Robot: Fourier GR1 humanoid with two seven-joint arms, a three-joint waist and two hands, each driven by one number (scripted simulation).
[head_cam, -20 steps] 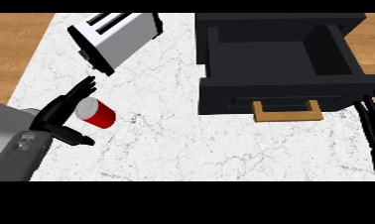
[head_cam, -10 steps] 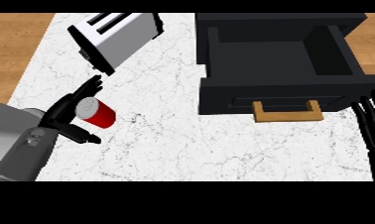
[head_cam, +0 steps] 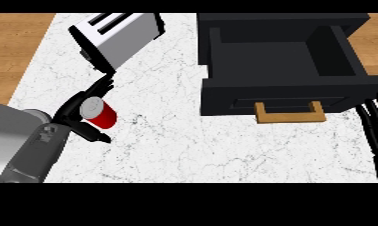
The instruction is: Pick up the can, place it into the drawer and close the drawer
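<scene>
The red can [head_cam: 101, 115] with its silver top is on the left part of the white marbled tabletop [head_cam: 173, 137], inside my left robot hand [head_cam: 70, 115]. That robot hand is still open around the can: the fingers [head_cam: 98, 89] reach along its far side and the thumb [head_cam: 94, 134] along its near side, so the can sits between them. The can's base is on the tabletop. My grey left forearm [head_cam: 33, 147] comes in from the lower left corner.

Just beyond the fingertips stands a silver toaster [head_cam: 122, 37] with black ends, set at an angle, its slots facing up.

Well apart from the can, on the right half of the view, the black drawer [head_cam: 280, 97] is pulled open and its inside is bare and dark. A wooden handle [head_cam: 290, 116] sits on its front panel, facing me.

My right robot hand [head_cam: 368, 125] shows only as thin black fingers at the right edge, straight and apart, beside the drawer's front corner, holding nothing.
</scene>
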